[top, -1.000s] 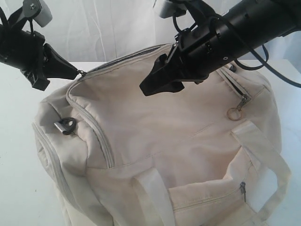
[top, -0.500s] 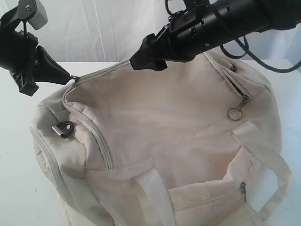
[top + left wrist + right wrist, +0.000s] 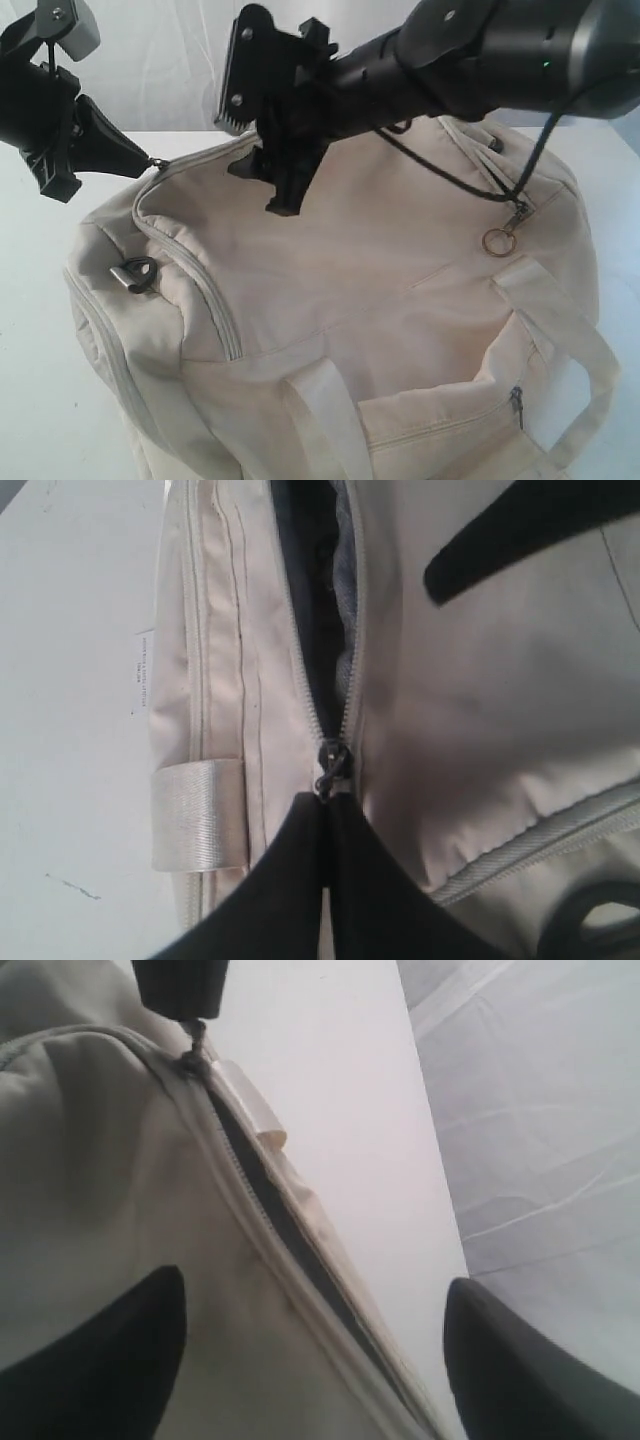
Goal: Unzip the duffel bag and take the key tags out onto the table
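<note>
The cream duffel bag (image 3: 380, 300) lies on the white worktop (image 3: 35, 390) and fills most of the exterior view. At about 10 o'clock on the bag, the left gripper (image 3: 152, 162) has its fingers (image 3: 380, 900) pressed together on the dark metal zipper pull (image 3: 330, 768) of the top zipper, right at the corner of the bag's end panel. From that pull the zipper teeth part into a narrow slot showing grey lining and a dark inside; what lies in there cannot be made out. Beside the slot, on the bag's outer seam, are a cream webbing loop (image 3: 198, 815) and a small white label (image 3: 143, 672).

The right gripper (image 3: 268, 185) hangs over the top panel at roughly 11 o'clock, close to the left one. Its fingers (image 3: 95, 1360) stand wide apart with nothing between them, just above the fabric alongside the parted zipper.

A metal D-ring (image 3: 135, 272) sits on the end of the bag at 9 o'clock. A bare ring pull (image 3: 497, 240) hangs from a side zipper at 2 o'clock. A wide strap handle (image 3: 322, 415) runs down at 6 o'clock.
</note>
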Controlling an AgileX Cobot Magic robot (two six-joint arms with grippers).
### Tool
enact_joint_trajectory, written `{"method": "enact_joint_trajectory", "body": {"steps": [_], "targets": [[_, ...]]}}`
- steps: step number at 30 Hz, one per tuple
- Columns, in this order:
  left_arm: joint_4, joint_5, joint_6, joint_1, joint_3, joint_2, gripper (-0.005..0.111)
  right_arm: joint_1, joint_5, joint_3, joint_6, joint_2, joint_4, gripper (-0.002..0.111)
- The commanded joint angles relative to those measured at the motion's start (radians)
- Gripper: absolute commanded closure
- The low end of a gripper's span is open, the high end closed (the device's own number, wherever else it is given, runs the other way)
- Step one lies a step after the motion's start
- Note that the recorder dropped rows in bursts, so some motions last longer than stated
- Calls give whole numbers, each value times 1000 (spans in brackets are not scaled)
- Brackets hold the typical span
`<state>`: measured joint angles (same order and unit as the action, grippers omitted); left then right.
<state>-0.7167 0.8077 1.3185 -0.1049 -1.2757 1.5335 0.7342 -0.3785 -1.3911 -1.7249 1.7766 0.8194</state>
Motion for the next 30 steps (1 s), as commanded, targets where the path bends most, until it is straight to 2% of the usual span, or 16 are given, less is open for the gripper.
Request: {"method": "enact_joint_trajectory", "body": {"steps": [1, 7, 11, 16, 22, 26, 30], "targets": [[-38, 53, -3, -1, -4, -17, 107, 42, 119, -4, -44, 52, 5, 51], [-22, 96, -3, -1, -4, -17, 107, 45, 255, -4, 1, 74, -6, 107], [24, 138, -15, -1, -4, -21, 107, 43, 386, -4, 92, 75, -5, 108], [106, 166, -97, -1, -4, -39, 107, 43, 386, -4, 92, 80, -5, 108], [128, 284, -139, -1, -4, -48, 107, 43, 395, -4, 95, 80, -5, 108], [173, 281, -171, -1, 32, -48, 107, 43, 418, -4, 117, 80, -5, 108], [211, 209, -171, -1, 67, -48, 107, 43, 429, -4, 117, 80, -5, 108]]}}
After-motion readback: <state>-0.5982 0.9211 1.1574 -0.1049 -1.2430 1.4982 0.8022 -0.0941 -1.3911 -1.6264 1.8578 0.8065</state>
